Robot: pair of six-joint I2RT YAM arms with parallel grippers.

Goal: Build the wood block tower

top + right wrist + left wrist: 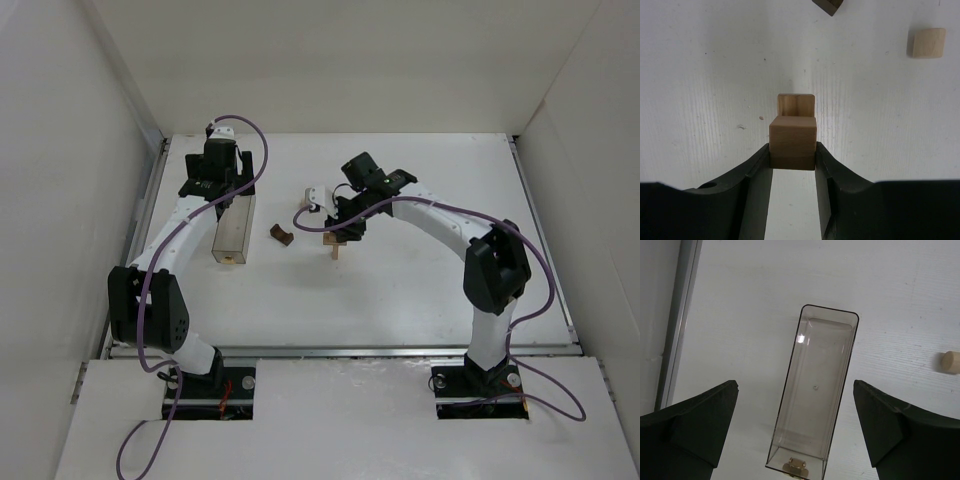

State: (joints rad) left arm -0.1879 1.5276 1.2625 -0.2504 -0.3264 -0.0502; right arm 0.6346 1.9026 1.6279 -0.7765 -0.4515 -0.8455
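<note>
- The white table (420, 290) carries everything.
- The left gripper (795, 385) hangs over the far left of the table with its jaws spread wide and nothing between them. It is above the box and not touching it.
- The right gripper (792, 150) is near the table's middle, clamped on a tan block (792, 134), one finger pressed to each side.
- The clear box (790, 375) lies on its long side at left, running near to far. A small tan piece (794, 466) sits at its near end.
- The tower (337, 245) stands near the middle of the table, right of the box and well apart from it. It is a pale post with the gripped block at its top. From the wrist a paler block (796, 104) shows just behind the gripped one, but whether they touch I cannot tell.
- The dark arch (281, 235) lies on the table between the box and the tower, touching neither.
- A pale loose piece (928, 42) lies on the table far-left of the tower.
</note>
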